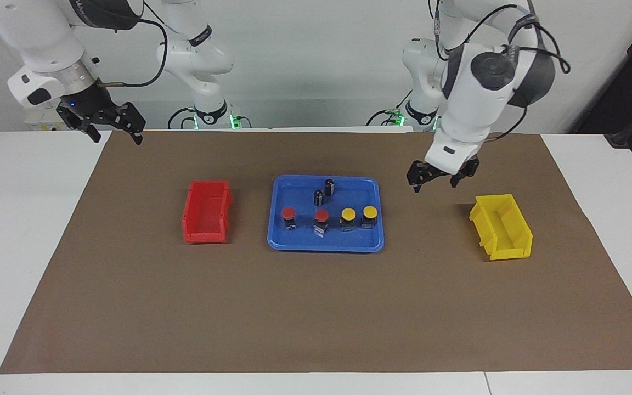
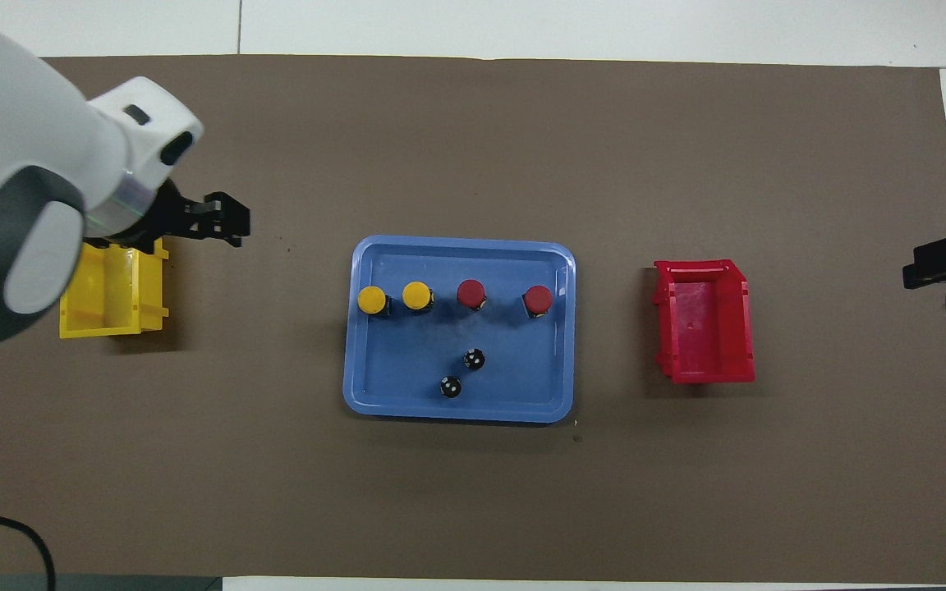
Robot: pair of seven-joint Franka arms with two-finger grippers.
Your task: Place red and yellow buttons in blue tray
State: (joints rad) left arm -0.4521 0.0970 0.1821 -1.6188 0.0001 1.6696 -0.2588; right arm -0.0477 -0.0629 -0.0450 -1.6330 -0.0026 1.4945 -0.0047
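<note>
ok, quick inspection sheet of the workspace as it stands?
Surface: brown mat on a white table.
Job's things: blue tray mid-mat; two red buttons and two yellow buttons stand in a row in it.
Clutter: two dark cylinders in the tray, nearer the robots than the row; red bin and yellow bin beside the tray, one at each end.
Grippers: left gripper raised over the mat between tray and yellow bin, jaws open, empty; right gripper waits over the mat's side edge, jaws open, empty.
Cables: black cables on both arms.
Surroundings: white wall.
</note>
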